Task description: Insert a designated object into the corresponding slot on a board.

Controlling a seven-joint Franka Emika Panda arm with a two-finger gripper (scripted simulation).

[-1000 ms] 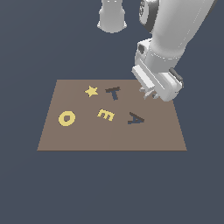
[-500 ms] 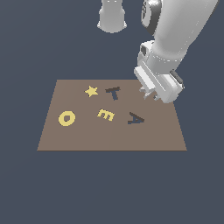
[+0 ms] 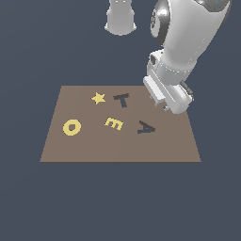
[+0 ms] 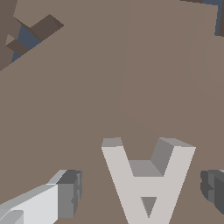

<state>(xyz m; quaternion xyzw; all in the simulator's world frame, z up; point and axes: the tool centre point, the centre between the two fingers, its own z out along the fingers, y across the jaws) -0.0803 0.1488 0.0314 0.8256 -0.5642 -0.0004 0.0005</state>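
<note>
Looking at a claw spread wide, fingers either side of the pale A piece and apart from it, so nothing pinched yet; piece lying flat on the brown board, right between the two fingers in the wrist view; can't pick it out in the exterior view, probably tucked behind the claw near the board's upper right corner; dark A-shaped slot sitting just down and left of that, near but not under the hand. Plenty to go wrong from here, guessing: closing on the slanted legs instead of a flat pair of faces could squirt the piece out or twist it; coming down too low could jam the fingertips into the board; grabbing off-centre could leave the A tilted, and then no chance of dropping into such a tight matching recess; also worth watching the rotation, since the slot looks turned at its own angle, and the dark T recess nearby is not the target. Compared with a second ago: hand shifted a bit toward the exterior view's left and slightly lower; star, E and O exactly where they were.
</note>
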